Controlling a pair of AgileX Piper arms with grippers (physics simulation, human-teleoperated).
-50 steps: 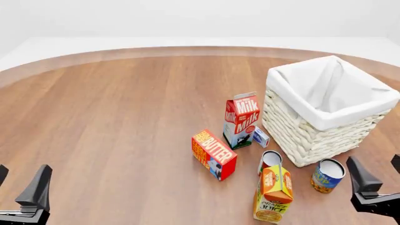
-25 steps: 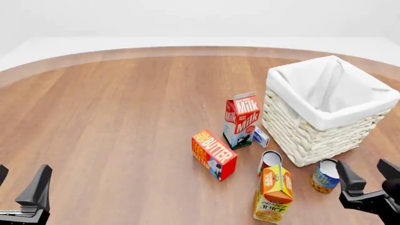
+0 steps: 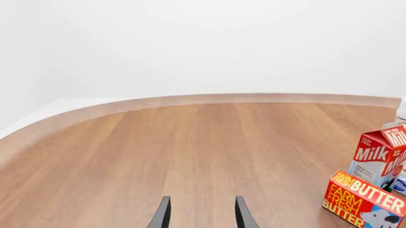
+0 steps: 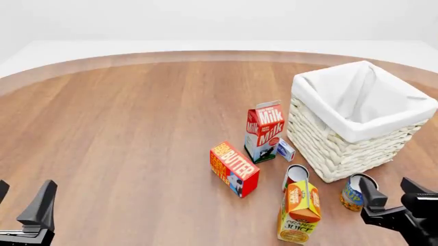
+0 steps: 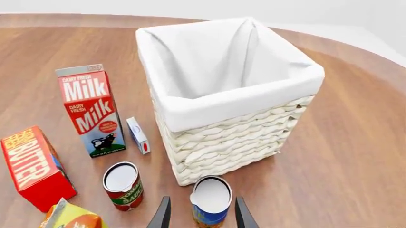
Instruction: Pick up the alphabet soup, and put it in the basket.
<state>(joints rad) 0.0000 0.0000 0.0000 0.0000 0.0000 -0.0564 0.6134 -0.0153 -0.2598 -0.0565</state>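
Observation:
The alphabet soup (image 4: 351, 192) is a short can with a blue and yellow label, standing upright just in front of the basket (image 4: 342, 148). My right gripper (image 4: 393, 192) is open beside it, and its left finger overlaps the can's right edge. In the right wrist view the alphabet soup (image 5: 211, 203) stands just ahead of the open right gripper (image 5: 201, 216), in line with the gap between the fingers, with the basket (image 5: 235, 130) right behind it. My left gripper (image 4: 20, 202) hangs open and empty at the near left, far from everything; it also shows open in its own wrist view (image 3: 201, 216).
A red-labelled can (image 4: 296, 175) and an orange juice carton (image 4: 300, 212) stand just left of the soup. A milk carton (image 4: 263, 130), a small white box (image 4: 285, 150) and a butter box (image 4: 234, 168) lie further left. The basket's wicker wall is close behind the soup.
My right gripper has moved left and lower, from the far right edge up against the soup can. The left gripper and all objects have stayed put.

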